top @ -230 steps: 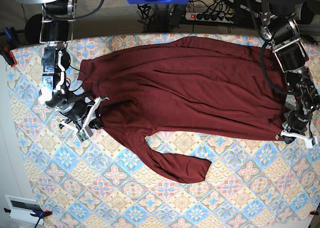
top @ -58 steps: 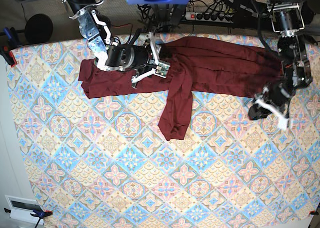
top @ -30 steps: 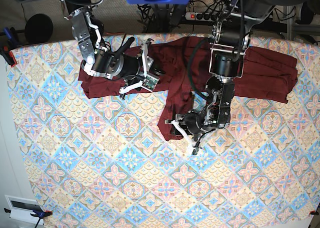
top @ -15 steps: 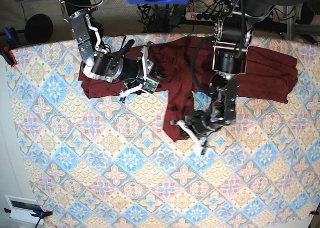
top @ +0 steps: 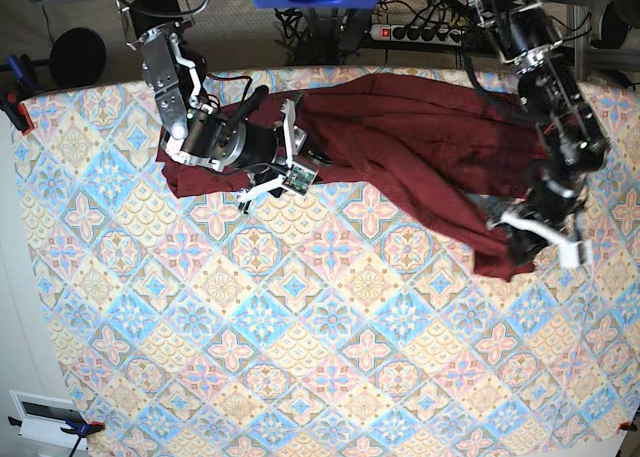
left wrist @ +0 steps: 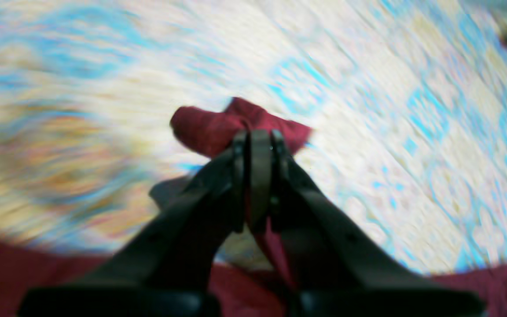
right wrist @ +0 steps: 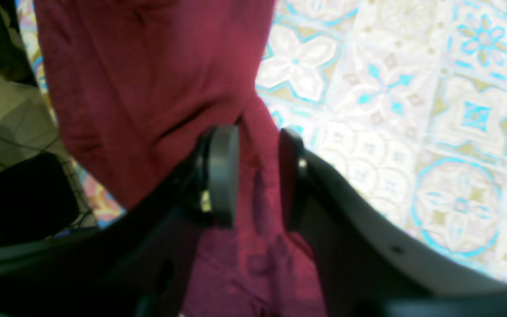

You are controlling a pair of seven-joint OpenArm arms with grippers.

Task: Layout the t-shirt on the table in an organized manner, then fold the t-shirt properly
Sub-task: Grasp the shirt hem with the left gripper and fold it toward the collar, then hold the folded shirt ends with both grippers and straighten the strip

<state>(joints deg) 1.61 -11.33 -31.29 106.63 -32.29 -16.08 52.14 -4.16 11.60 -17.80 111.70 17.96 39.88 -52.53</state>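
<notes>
Two arms work the t-shirt [top: 420, 147], which lies bunched across the far part of the tabletop [top: 300, 357]. Nearest, at the base view's right, the left gripper [top: 528, 245] has its fingers [left wrist: 253, 176] pressed together on a maroon sleeve end. Farther left, the right gripper [top: 280, 167] has its fingers [right wrist: 222, 176] partly apart with nothing between them. Beyond the far edge, a power strip [top: 425, 32] lies among cables.

Maroon t-shirt [top: 400, 137]: bunched, wrinkled, spread along far side of patterned worktop [top: 300, 357]. One end pinched in left end effector [left wrist: 255, 145], sleeve stretched toward it; other end loose on worktop, right end effector [right wrist: 253, 171] empty.
</notes>
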